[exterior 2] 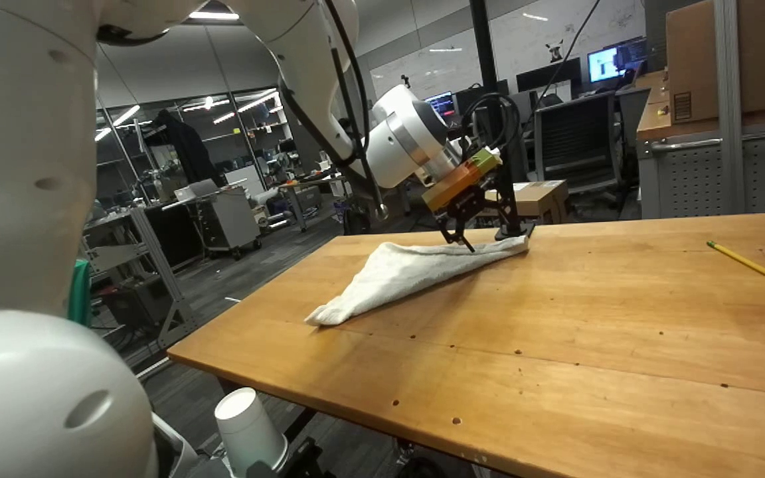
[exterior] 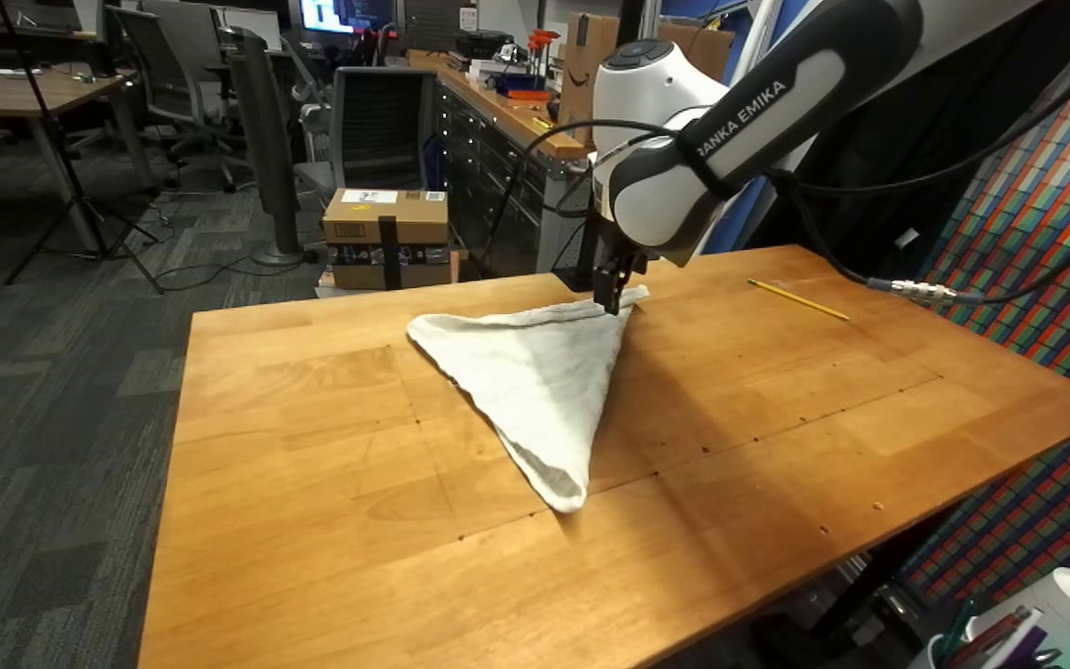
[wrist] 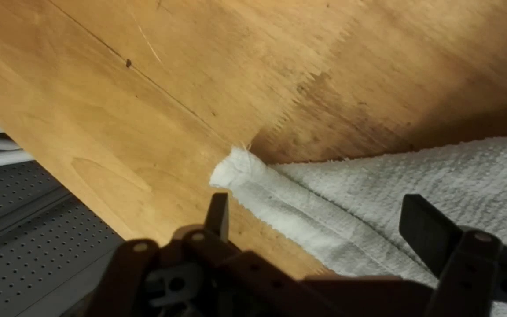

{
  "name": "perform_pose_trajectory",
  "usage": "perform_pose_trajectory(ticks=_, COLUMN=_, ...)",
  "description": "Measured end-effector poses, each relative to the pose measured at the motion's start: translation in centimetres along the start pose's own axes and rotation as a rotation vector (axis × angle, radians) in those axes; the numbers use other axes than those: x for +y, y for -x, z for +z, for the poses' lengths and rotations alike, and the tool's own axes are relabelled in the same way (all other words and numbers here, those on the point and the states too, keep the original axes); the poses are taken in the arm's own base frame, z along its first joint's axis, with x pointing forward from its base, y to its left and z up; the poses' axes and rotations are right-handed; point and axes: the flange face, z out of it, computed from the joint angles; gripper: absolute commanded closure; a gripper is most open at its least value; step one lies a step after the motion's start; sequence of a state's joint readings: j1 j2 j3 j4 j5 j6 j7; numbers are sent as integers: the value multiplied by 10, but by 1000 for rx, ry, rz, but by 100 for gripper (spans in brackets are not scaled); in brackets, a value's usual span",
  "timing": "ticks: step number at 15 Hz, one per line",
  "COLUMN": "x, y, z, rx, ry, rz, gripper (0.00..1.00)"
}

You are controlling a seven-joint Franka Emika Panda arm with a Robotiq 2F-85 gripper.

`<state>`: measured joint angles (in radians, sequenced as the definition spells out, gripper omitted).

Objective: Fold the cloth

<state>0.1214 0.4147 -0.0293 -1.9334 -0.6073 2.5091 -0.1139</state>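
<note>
Gripper (wrist: 315, 207): wrist view, bottom of frame; fingers wide apart, holding nothing.
Cloth (wrist: 368, 200): folded edge slants across the gap from lower right; corner just past the fingers.
Table (exterior: 312, 520): in an exterior view, cloth lies mid-frame, fingers over its upper-right corner.
Long axis: in an exterior view, cloth (exterior 2: 409, 269) runs from lower left, tip right of the fingers; contact unclear.

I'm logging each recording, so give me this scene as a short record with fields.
surface: wooden tabletop
task item: white cloth, lying on the tabletop
shape: rough triangle, one edge apparently folded over
grip: pincer open, near a corner of the cloth, holding nothing
contact: cannot tell whether the pincer touches the cloth
other item: yellow pencil, apart from the cloth
</note>
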Motion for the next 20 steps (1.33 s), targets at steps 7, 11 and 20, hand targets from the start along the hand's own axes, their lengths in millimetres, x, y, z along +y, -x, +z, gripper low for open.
perform_pose_trajectory(ticks=7, x=21, y=1, z=28, rx=-4, ry=2, rz=2, gripper=0)
perform_pose_trajectory(ticks=11, x=28, y=1, z=37, rx=-3, ry=-1, rz=-9, gripper=0)
perform_pose_trajectory(ticks=20, x=32, y=2, z=45, rx=-4, ry=-22, rz=-26, gripper=62)
